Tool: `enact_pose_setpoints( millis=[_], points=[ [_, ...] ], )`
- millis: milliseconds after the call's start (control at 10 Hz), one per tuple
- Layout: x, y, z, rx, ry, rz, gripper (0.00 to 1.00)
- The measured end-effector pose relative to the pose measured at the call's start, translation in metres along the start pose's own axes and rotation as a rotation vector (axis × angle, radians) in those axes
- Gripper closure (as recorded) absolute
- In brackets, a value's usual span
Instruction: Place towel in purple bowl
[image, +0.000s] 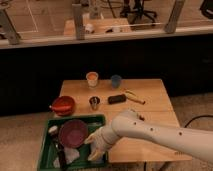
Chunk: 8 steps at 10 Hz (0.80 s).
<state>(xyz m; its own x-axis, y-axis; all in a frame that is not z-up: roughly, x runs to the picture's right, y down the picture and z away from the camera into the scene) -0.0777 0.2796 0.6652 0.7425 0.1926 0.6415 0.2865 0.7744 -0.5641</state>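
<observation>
The purple bowl (73, 132) sits in the upper middle of a green tray (47, 152) at the table's front left. A pale, crumpled towel (70, 155) lies in the tray just below the bowl. My white arm reaches in from the right, and the gripper (95, 148) hangs over the tray's right part, right of the towel and below and to the right of the bowl. I cannot make out whether it touches the towel.
A glossy red bowl (63, 105) stands on the table just behind the left end of the tray's top edge. A dark utensil (59, 150) and a small white item (52, 130) lie in the tray. Further back stand an orange cup (92, 79), a blue cup (116, 81), a metal cup (94, 103), a dark bar (117, 99) and a banana (134, 96).
</observation>
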Motion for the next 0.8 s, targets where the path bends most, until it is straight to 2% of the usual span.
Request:
enact_pose_setpoints(
  millis=[300, 800],
  points=[
    [0.005, -0.009, 0.019, -0.044, 0.027, 0.009, 0.42],
    [0.025, -0.017, 0.020, -0.052, 0.048, 0.062, 0.42]
  ],
)
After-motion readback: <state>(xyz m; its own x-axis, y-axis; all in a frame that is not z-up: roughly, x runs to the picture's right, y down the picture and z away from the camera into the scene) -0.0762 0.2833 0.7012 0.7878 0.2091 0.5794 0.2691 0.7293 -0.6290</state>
